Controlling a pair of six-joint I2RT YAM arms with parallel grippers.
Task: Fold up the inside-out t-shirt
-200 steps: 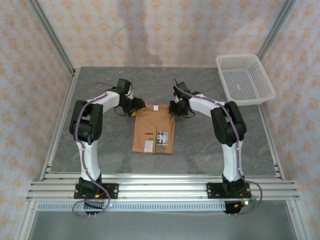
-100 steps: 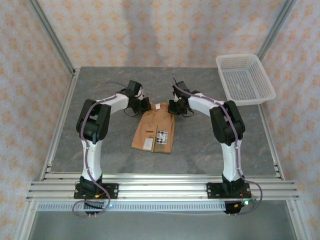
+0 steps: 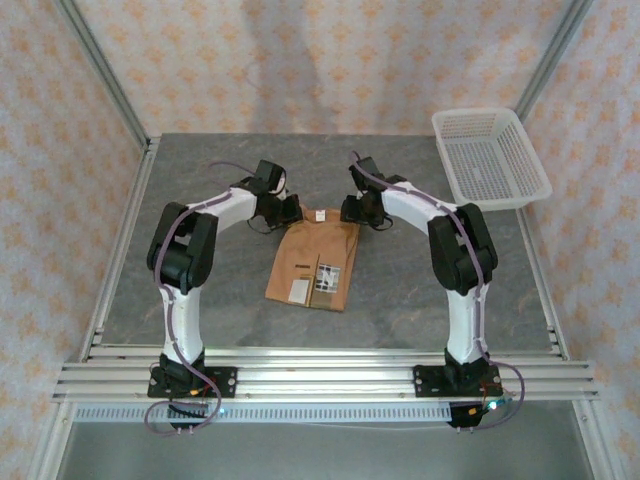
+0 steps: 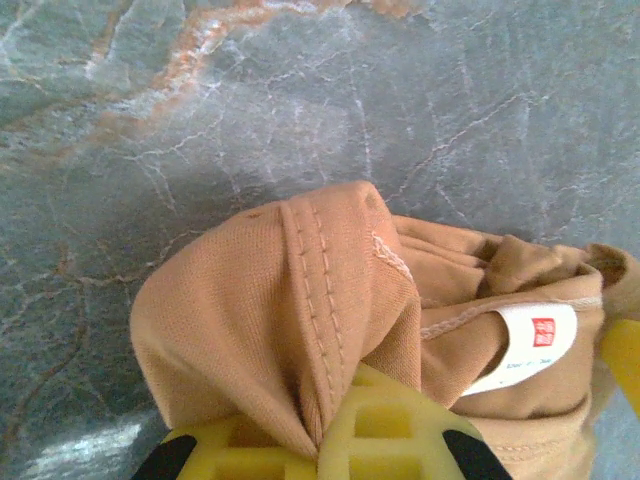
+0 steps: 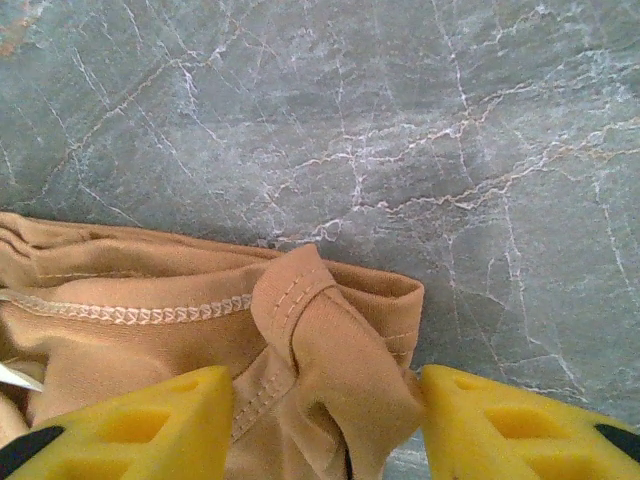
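T-shirt (image 3: 312,262) lies folded small mid-table (image 3: 200,180), its far edge now pulled askew. At that edge the left gripper (image 3: 290,211) has pinched the left corner, while the right gripper (image 3: 347,211) has just spread, releasing its corner. A regrip seems likely.

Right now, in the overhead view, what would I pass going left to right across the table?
left arm → left tool → t-shirt → right tool → right arm → basket
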